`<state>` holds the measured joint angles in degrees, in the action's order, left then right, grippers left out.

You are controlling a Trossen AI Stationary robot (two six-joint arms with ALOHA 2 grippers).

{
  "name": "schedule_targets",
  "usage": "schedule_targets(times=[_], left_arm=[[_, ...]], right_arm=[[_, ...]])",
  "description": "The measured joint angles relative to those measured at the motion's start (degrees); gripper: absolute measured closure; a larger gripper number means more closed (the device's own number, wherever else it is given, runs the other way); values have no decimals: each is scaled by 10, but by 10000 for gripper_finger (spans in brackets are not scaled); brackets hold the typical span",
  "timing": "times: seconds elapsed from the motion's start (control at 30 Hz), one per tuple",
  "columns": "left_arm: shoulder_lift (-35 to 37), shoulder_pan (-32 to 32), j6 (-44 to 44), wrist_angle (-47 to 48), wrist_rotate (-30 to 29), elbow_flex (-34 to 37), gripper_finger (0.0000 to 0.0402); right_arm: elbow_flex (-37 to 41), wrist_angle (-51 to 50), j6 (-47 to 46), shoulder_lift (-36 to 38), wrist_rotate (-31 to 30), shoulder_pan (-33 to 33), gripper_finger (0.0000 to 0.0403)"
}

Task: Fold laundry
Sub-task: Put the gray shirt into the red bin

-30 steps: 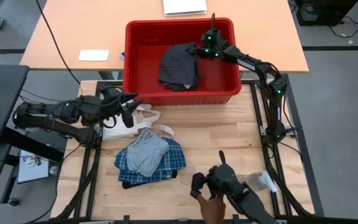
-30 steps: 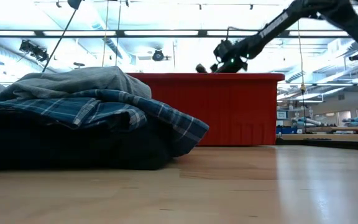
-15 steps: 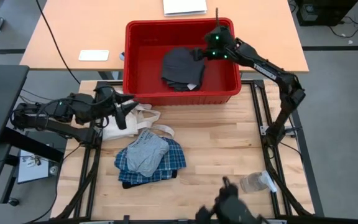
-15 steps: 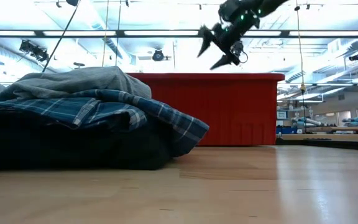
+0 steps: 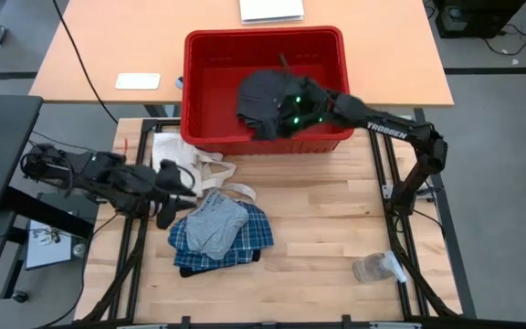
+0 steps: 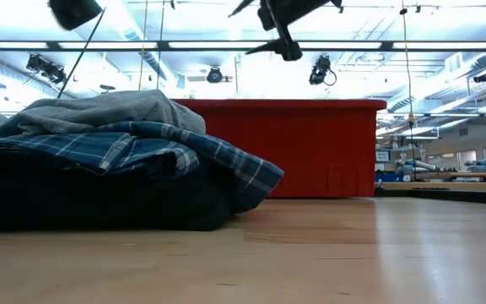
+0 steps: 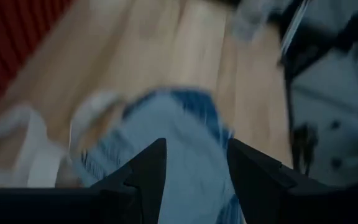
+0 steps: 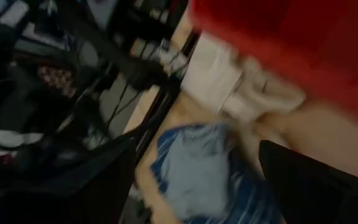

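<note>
A black piece (image 5: 261,91) lies crumpled on the floor of a red bin (image 5: 263,35). My right gripper (image 5: 272,114) hangs open high above the bin's front wall (image 6: 310,143), over the piece's near edge, with nothing between its fingers (image 8: 197,162). On the wooden table rests a bundled blue-and-white plaid shirt (image 5: 249,239) with a grey cloth (image 5: 217,224) on top. My left gripper (image 5: 173,203) hovers open just left of that pile, pointing slantwise down at it (image 7: 194,146). A cream tote bag (image 5: 176,155) lies between the pile and the bin.
A clear plastic bottle (image 5: 377,267) lies near the table's right front corner. Bare wood stretches right of the pile. On a second table lie a white sheet (image 5: 272,9) behind the bin and a small white object (image 5: 138,80) left of it.
My right gripper has risen out of the bin's far right part and swung toward the table's left and near side, over the bin's front wall, still open. My left gripper has tipped downward and moved toward the plaid pile. The black piece stays in the bin.
</note>
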<state>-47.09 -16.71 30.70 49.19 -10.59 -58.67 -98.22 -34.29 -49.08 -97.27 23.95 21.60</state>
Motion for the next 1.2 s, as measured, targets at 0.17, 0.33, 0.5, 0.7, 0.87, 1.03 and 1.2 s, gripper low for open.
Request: schedule_targets(times=[0.17, 0.33, 0.5, 0.7, 0.87, 1.03, 1.2], left_arm=[[-19, -50, 38, 89, -1, 0, 228], [-32, -88, 27, 108, -32, 4, 228], [-27, -140, 12, 2, -39, 84, 228], [-25, -216, 25, -175, -92, 219, 228], [-24, -221, 90, -175, -132, 249, 228], [-24, -207, 92, -155, -134, 249, 228], [-29, -172, 78, -121, -154, 256, 228]], right_arm=[[1, 0, -43, -1, -3, -69, 58], [1, 0, -45, -5, -115, -145, 58], [18, 15, -94, -19, -175, -215, 58], [124, 144, -262, -19, -242, -310, 58], [206, 291, -420, -36, -358, -368, 58], [222, 336, -502, -75, -397, -384, 58], [189, 362, -505, -132, -396, -388, 58]])
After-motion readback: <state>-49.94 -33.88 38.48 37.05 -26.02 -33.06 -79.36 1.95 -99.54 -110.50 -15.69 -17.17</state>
